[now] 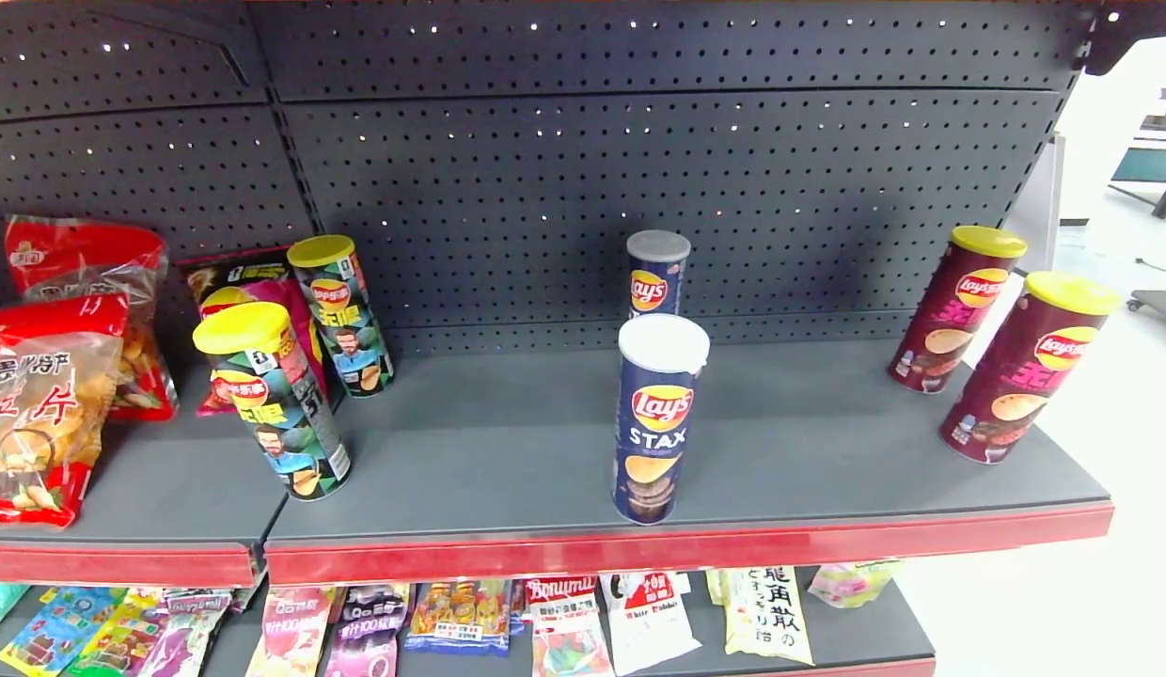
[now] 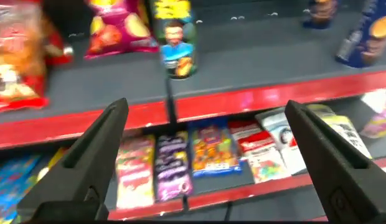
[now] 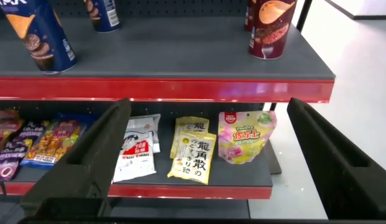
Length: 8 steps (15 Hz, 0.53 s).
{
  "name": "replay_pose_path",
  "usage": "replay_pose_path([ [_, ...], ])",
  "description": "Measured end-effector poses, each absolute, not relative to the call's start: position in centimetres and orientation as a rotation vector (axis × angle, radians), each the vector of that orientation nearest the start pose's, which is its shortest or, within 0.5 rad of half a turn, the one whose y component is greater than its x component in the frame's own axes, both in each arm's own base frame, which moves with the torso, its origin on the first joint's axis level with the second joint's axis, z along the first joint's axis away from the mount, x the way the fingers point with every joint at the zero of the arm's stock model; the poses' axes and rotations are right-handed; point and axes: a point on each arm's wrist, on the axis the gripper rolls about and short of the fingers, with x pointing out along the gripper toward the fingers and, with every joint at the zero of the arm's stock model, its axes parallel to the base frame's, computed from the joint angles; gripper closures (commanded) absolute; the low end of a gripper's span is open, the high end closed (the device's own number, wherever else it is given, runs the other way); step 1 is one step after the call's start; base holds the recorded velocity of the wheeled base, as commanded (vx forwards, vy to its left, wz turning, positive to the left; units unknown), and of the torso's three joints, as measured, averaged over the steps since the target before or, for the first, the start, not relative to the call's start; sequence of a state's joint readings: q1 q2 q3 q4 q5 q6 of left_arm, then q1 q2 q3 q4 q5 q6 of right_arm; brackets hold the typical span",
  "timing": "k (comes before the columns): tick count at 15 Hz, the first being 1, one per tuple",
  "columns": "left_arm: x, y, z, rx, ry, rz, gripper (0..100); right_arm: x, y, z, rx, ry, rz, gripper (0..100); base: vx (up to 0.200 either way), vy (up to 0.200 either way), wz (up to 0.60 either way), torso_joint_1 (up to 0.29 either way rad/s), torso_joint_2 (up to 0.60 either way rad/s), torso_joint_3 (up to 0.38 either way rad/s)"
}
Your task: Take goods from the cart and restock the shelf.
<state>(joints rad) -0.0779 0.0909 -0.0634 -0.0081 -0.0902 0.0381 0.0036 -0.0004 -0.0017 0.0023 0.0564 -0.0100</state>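
The left gripper (image 2: pixel 206 104) has two matte black fingers (image 2: pixel 87 162), broad near the wrist and tapering to narrow, blunt tips. Their faces are flat and angled, with hard edges. The right gripper (image 3: pixel 209 102) has fingers (image 3: pixel 333 168) of the same black, wedge-like build.

Shop aisle, snack section.
I'm looking at a grey retail shelf (image 1: pixel 508 451) with a red front strip (image 1: pixel 686 550) and a perforated back panel (image 1: pixel 639 188). Blue chip cans (image 1: pixel 656 418) stand at centre, maroon chip cans (image 1: pixel 1020 367) at 3 o'clock and bagged snacks (image 1: pixel 38 404) at 9 o'clock. Sweets packets (image 1: pixel 564 621) line the lower tier at 6 o'clock.
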Motion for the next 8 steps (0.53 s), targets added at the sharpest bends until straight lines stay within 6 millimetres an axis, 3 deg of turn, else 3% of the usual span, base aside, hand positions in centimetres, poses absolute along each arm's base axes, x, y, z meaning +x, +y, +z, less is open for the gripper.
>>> replay_pose_path([
  [2, -1.7, -0.1, 8.8, 0.038, 0.018, -0.204, 0, -2.3, 0.2, 7.6, -0.01, -0.002, 0.074, 0, 0.0, 0.0, 0.0, 0.0, 0.0, 0.0],
  [4, -1.6, 0.1, 8.4, 0.032, 0.034, -0.093, 0, -2.5, 0.2, 8.4, -0.004, -0.031, 0.093, 0, 0.0, 0.0, 0.0, 0.0, 0.0, 0.0],
  [6, -1.6, 0.3, 8.3, 0.01, 0.039, -0.006, 0, -2.7, 0.2, 11.0, 0.022, -0.067, 0.105, 0, 0.0, 0.0, 0.0, 0.0, 0.0, 0.0],
  [8, -1.6, 0.2, 8.6, 0.007, 0.013, -0.06, 0, -2.1, 0.2, 14.1, 0.025, -0.043, 0.121, 0, 0.0, 0.0, 0.0, 0.0, 0.0, 0.0],
])
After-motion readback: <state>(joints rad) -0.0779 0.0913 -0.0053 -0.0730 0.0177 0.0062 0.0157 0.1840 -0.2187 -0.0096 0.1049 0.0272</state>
